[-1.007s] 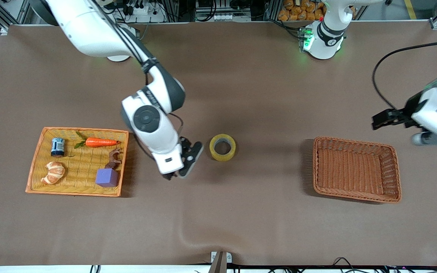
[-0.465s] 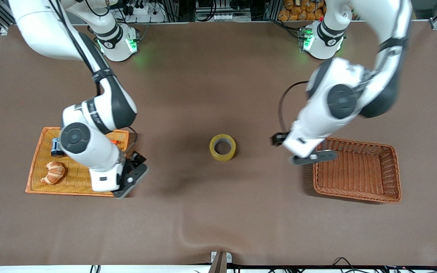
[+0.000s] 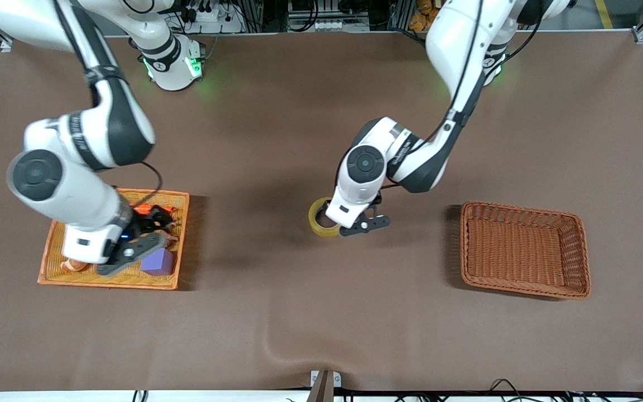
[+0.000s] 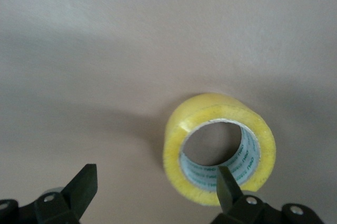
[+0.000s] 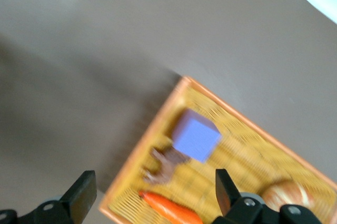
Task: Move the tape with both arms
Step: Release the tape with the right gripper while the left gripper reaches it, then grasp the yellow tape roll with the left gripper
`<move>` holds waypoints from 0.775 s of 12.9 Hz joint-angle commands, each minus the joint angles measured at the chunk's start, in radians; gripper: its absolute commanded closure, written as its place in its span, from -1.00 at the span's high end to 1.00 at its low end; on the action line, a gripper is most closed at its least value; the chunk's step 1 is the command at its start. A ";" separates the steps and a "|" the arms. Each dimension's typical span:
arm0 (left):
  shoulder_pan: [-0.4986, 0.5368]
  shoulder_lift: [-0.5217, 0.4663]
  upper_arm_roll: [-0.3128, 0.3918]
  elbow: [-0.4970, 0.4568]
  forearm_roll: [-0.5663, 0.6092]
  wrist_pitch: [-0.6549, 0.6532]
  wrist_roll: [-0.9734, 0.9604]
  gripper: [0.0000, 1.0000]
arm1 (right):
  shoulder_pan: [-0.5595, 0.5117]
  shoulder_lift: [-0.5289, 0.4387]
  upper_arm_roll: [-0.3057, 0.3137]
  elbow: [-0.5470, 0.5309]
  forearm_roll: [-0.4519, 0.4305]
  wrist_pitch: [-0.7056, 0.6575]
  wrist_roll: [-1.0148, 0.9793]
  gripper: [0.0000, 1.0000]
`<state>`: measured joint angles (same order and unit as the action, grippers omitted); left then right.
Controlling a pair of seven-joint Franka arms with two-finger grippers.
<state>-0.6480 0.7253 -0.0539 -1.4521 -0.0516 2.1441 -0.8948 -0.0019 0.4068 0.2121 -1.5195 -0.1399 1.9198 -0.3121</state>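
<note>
The tape (image 3: 317, 221), a yellowish roll, lies flat on the brown table near the middle, partly hidden under the left arm's hand. My left gripper (image 3: 350, 224) hangs low over the roll, open. In the left wrist view the tape (image 4: 218, 147) shows its hollow core; my left gripper (image 4: 155, 190) is open, with one fingertip (image 4: 227, 184) over the roll's rim and the other (image 4: 84, 187) over bare table beside it. My right gripper (image 3: 137, 234) is open and empty over the orange tray (image 3: 109, 282); the right wrist view (image 5: 154, 190) shows its jaws wide apart.
The tray at the right arm's end holds a purple cube (image 3: 158, 261), a carrot (image 5: 168, 208), a brown toy animal (image 5: 166, 163) and a croissant (image 5: 287, 195). An empty brown wicker basket (image 3: 522, 207) stands toward the left arm's end.
My right arm pulled away from the tape and now hangs over the tray. My left arm swung in from the table's end past the basket and came down over the tape.
</note>
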 commanded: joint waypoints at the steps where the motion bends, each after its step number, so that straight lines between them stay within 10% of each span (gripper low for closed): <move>1: -0.031 0.039 0.013 0.032 -0.004 0.054 -0.009 1.00 | -0.046 -0.017 0.026 -0.039 0.032 -0.045 0.004 1.00; 3: -0.038 0.074 0.013 0.029 -0.001 0.066 -0.007 0.84 | -0.038 -0.009 0.026 -0.044 0.036 -0.085 0.004 1.00; 5: -0.048 0.100 0.016 0.026 -0.001 0.066 -0.007 0.14 | -0.035 -0.009 0.024 -0.039 0.034 -0.139 0.010 1.00; 7: -0.048 0.111 0.016 0.029 0.007 0.066 0.003 -0.99 | -0.046 -0.005 0.021 -0.042 0.028 -0.140 0.013 1.00; 10: -0.041 0.070 0.051 0.026 0.077 0.053 0.005 -1.00 | -0.079 -0.003 0.015 -0.044 0.028 -0.159 0.013 1.00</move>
<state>-0.6840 0.8277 -0.0390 -1.4393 -0.0362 2.2133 -0.8896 -0.0526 0.4078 0.2201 -1.5558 -0.1216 1.7754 -0.3094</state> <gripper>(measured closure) 0.634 0.000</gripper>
